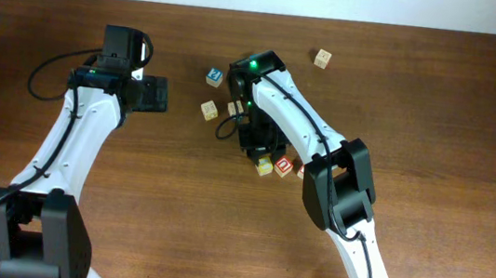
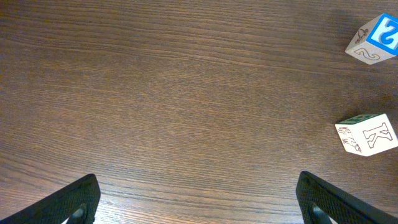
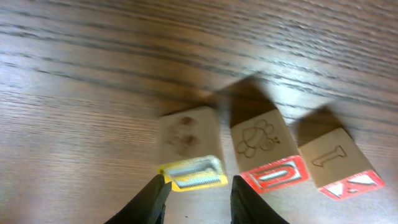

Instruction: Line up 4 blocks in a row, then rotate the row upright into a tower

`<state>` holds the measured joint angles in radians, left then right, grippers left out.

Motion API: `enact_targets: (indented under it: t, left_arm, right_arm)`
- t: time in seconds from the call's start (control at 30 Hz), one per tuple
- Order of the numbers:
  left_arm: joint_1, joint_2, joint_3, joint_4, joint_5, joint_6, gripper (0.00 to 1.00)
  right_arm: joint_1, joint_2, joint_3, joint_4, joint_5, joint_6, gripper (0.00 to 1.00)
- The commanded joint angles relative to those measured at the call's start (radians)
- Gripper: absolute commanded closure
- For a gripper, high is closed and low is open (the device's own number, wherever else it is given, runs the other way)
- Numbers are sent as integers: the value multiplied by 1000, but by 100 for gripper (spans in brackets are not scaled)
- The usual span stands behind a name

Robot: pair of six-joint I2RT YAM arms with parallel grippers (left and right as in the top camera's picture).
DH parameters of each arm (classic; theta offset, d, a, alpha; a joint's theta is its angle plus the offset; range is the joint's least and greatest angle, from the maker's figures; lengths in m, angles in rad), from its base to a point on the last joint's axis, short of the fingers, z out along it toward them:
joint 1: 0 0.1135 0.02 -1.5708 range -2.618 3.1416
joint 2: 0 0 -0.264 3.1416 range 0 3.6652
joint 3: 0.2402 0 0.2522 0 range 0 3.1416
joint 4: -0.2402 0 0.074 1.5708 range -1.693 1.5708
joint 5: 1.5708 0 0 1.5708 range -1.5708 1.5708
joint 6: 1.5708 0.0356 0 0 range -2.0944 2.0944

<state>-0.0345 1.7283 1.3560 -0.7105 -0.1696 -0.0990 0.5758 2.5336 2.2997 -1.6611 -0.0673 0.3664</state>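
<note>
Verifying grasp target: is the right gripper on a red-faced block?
No, the right gripper is at the yellow-faced block; the nearest red-faced block sits just outside its fingers.

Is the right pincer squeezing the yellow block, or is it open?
Partly open, it looks like: the right pincer has both fingers by the yellow block, not squeezing it.

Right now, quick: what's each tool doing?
Left tool: open, holding nothing.
Right tool: partly open at the yellow block.
</note>
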Motion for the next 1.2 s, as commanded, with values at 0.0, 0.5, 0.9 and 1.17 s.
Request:
enact_targets:
  t: [0.0, 0.5, 0.9, 1.17]
  left_arm:
    - [-2, 7, 18, -2, -11, -13, 1]
    - [-2, 7, 18, 1, -11, -13, 1]
    - [-2, 7, 18, 0, -12, -13, 1]
    - [-2, 7, 18, 3, -12, -13, 1]
  right_arm:
    - [-7, 11, -9, -19, 44, 10, 60]
    - [-148, 12, 135, 471, 156, 19, 52]
    - [-143, 59, 67, 541, 126, 124, 72]
    - [-55, 59, 68, 286, -154, 31, 71]
